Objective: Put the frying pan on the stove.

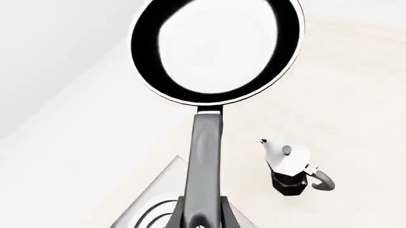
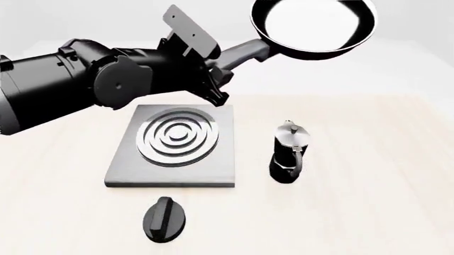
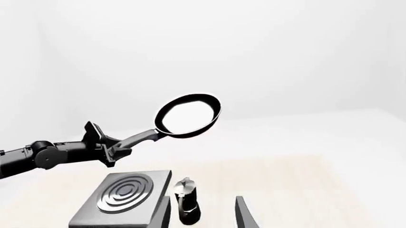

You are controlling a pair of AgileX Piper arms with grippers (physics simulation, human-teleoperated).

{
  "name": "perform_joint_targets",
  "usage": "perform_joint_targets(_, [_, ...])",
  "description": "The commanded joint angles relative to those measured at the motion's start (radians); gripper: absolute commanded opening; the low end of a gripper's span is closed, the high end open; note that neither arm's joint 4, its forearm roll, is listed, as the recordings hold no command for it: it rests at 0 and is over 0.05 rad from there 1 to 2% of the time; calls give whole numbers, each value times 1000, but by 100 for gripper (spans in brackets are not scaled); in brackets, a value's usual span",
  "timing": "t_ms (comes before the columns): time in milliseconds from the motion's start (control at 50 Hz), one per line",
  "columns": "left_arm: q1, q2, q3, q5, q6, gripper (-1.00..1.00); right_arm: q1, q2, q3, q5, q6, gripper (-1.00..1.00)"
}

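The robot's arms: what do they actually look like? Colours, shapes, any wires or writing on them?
The left arm is all black with a soft sheen: thick rounded cylinder segments joined by round disc-shaped joints. A flat dark grey plate sticks up near its wrist. Its claw is small, dark and blocky. Of the right claw only two thin dark finger blades show. No cables, writing or markings are visible.

Stove [image 2: 174,146] left of the moka pot [image 2: 289,154] — knob lid [image 2: 165,219] before it — frying pan [image 2: 314,26] aloft.
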Motion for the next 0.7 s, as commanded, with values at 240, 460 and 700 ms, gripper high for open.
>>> perform_joint_targets(240, [114, -222, 198, -28, 2, -100, 4, 0, 1, 0, -9, 100])
perform_joint_targets(460, [156, -303, 281, -26, -6, -100, 5, 0, 1, 0, -10, 100])
perform_joint_targets(700, [200, -389, 379, -31, -27, -100, 6, 0, 1, 0, -13, 100])
